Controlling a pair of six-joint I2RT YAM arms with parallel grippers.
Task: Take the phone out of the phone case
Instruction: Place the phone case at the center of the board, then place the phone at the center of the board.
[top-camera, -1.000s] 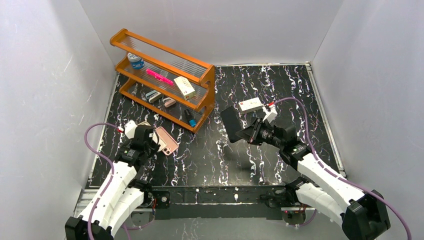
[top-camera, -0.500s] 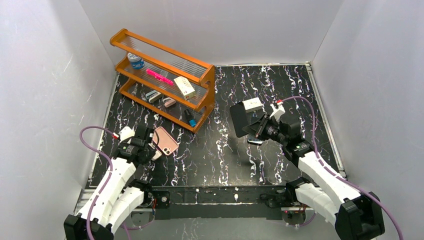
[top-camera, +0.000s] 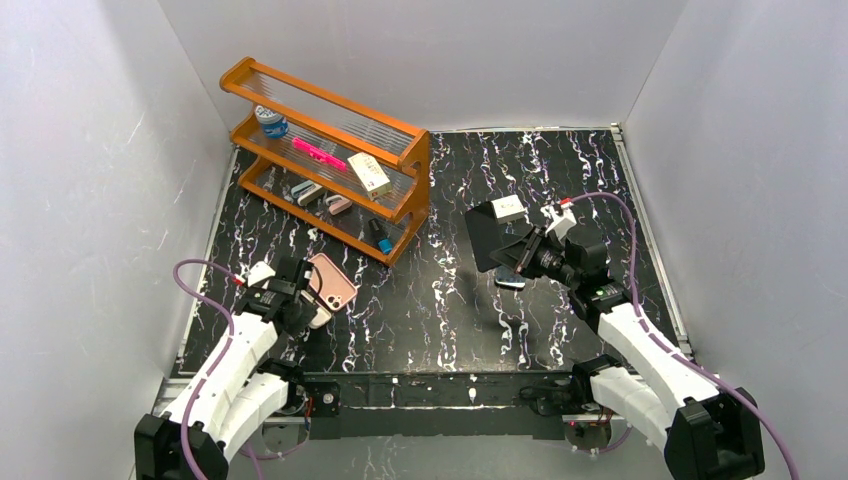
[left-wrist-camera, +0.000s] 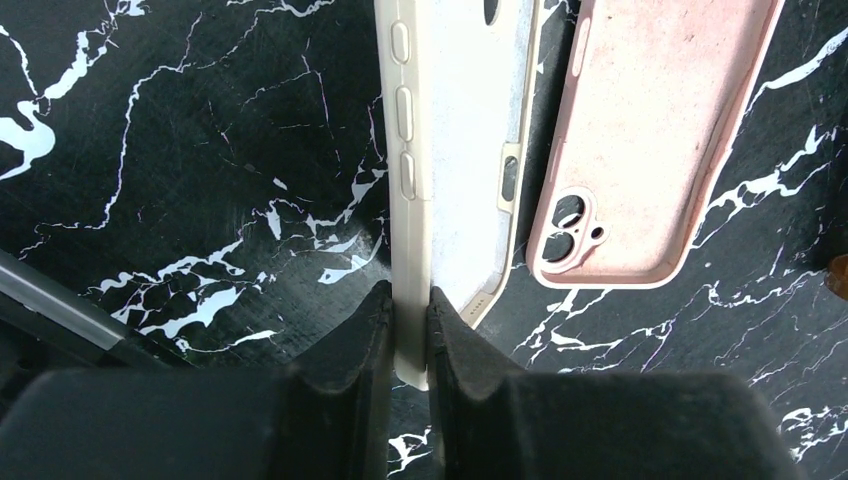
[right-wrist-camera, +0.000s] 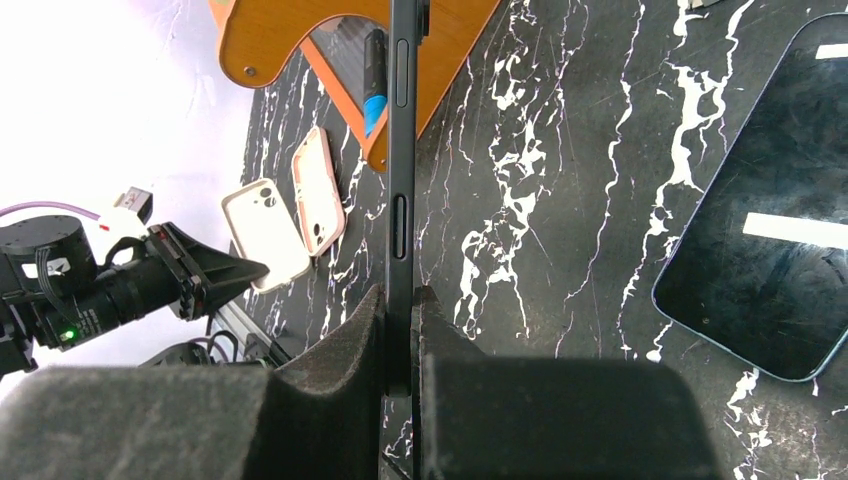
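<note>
left gripper (left-wrist-camera: 408, 305): pinching cream silicone case (left-wrist-camera: 450, 150), drawn back
right gripper (right-wrist-camera: 401, 300): clamping thin black slab (right-wrist-camera: 402, 150), shifted clear; dark glossy phone (right-wrist-camera: 770, 230) bare below

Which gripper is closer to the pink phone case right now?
Left. The left gripper is shut on the cream case right beside the pink case. The right gripper is far across the table, shut on a dark case held on edge.

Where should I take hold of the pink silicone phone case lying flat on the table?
Pinch the pink silicone phone case by its long side wall, the one away from the white phone case, coming straight down astride that wall. It seems to lie hollow side up, so only the thin rim offers a pinch.
</note>
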